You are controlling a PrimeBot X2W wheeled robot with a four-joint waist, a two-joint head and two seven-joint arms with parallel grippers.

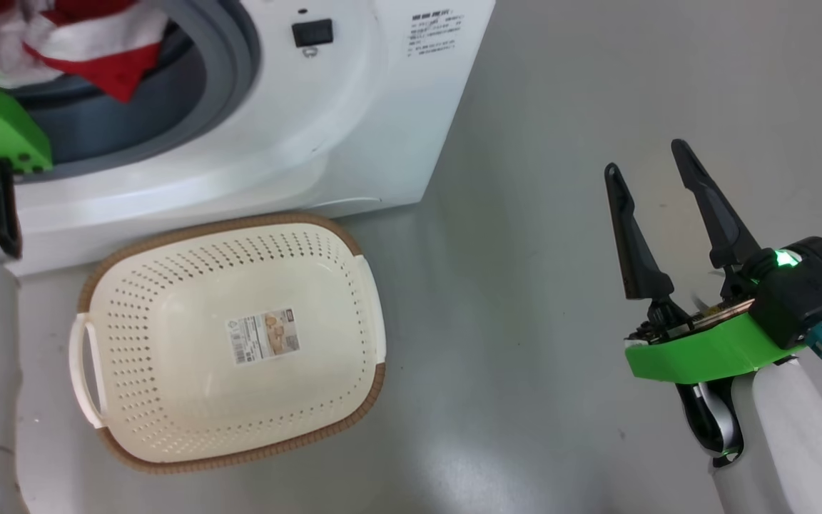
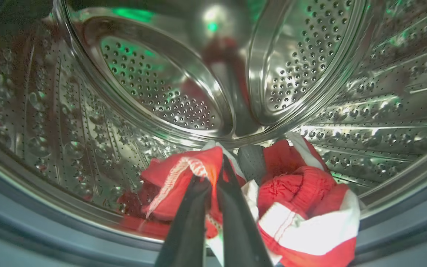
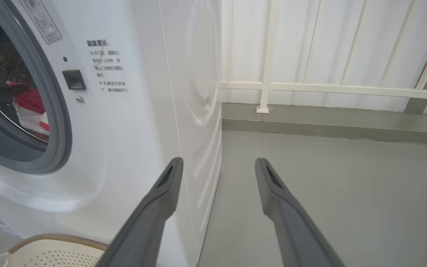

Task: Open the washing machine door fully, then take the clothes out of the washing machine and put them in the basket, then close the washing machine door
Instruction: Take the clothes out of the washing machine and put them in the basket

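Left wrist view: the left gripper [image 2: 213, 172] is inside the perforated drum [image 2: 154, 92], its two fingers drawn together on a fold of the clothes [image 2: 302, 207], the red-and-white heap lying at the drum's front lip. The fold appears to sit between the tips. We cannot say how deep the bite is, as the fingers cover it.

Head view: the basket [image 1: 190, 400] stands on the floor [image 1: 525, 357] just in front of the washing machine [image 1: 354, 128], with nothing in it but its sticker [image 1: 263, 335]. The right gripper [image 1: 645, 158] hangs over bare floor, well apart from the basket, jaws spread wide and empty.

Progress, as we judge it: the door is open at least far enough for the arm to reach in, but we cannot tell whether it is fully swung. One garment is gripped and none is in the basket. Left to do: lift the load out, drop it in the basket, go back for any cloth that remains, then shut the door.
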